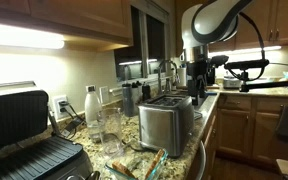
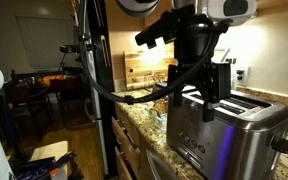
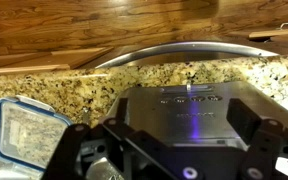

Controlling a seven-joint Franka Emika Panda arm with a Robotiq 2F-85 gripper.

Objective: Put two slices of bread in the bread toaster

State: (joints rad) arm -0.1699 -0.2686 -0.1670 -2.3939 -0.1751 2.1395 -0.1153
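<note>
The shiny silver bread toaster (image 1: 166,122) stands on the granite counter and shows in both exterior views (image 2: 229,125). My gripper (image 2: 197,97) hangs just above and beside the toaster's end, open and empty; it also shows in an exterior view (image 1: 196,85). In the wrist view the gripper (image 3: 179,130) has its two black fingers spread wide on either side of the toaster's brushed side (image 3: 184,105). Thin orange-brown pieces, seemingly the slices of bread (image 1: 152,160), lie at the counter's front. No slice shows in the gripper.
A large black ribbed contact grill (image 1: 24,145) sits at the counter's near end. Bottles and glasses (image 1: 94,110) stand beside the toaster. A clear container with a blue rim (image 3: 24,135) lies beside the toaster. A cream-painted wall (image 3: 144,25) is behind the counter.
</note>
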